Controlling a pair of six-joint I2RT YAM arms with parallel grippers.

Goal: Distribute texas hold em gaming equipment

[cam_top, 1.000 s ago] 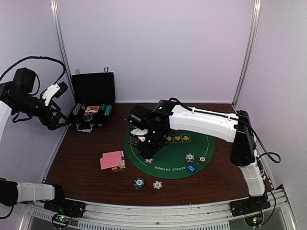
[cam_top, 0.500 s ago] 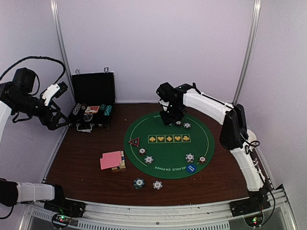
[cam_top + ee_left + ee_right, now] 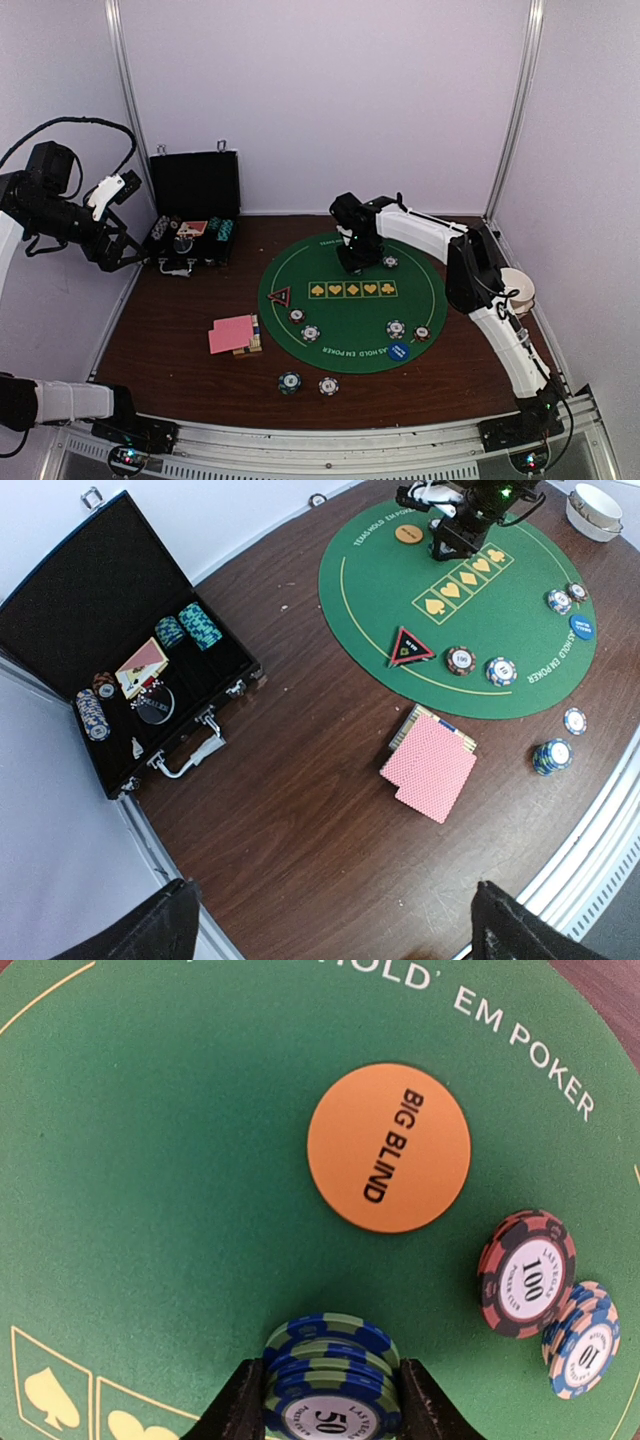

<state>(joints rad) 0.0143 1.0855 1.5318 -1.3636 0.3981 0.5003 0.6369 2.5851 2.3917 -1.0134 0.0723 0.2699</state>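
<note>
Table [image 3: 170, 320]: dark brown wood-grain top, smooth, across the lower half of the overhead view.
Mat [image 3: 345, 315]: round green felt at the centre of the overhead view. It has a yellow ring line, a row of yellow suit boxes, and white rim lettering "HOLD' EM POKER".
Case [image 3: 193, 205]: black, hinged, lid upright, at upper left; chip stacks and cards sit in its tray.
Left gripper [image 3: 335, 895]: dark fingers spread wide at the bottom corners of its own view, nothing between them, high above the table.
Right gripper [image 3: 330, 1400]: at the mat's upper edge in the overhead view, fingers clamped on either side of the chip stack [image 3: 333, 1380].
Cards [image 3: 231, 334]: flat pink-backed rectangles left of the mat, lying on a small box [image 3: 255, 335].
Triangular marker [image 3: 280, 296]: black with red border, on the mat's left edge; print too small to read.
Orange disc [image 3: 388, 1147]: smooth, matte, printed "BIG BLIND", upper centre of the right wrist view.
Blue disc [image 3: 399, 351]: on the mat's lower right rim; writing unreadable.
Chip stack: blue-and-green striped edges, white centre reading "50".
Short stacks: a red-black "100" stack [image 3: 527, 1273] touching a blue-peach "10" stack [image 3: 582, 1340], at the right edge of that view.
</note>
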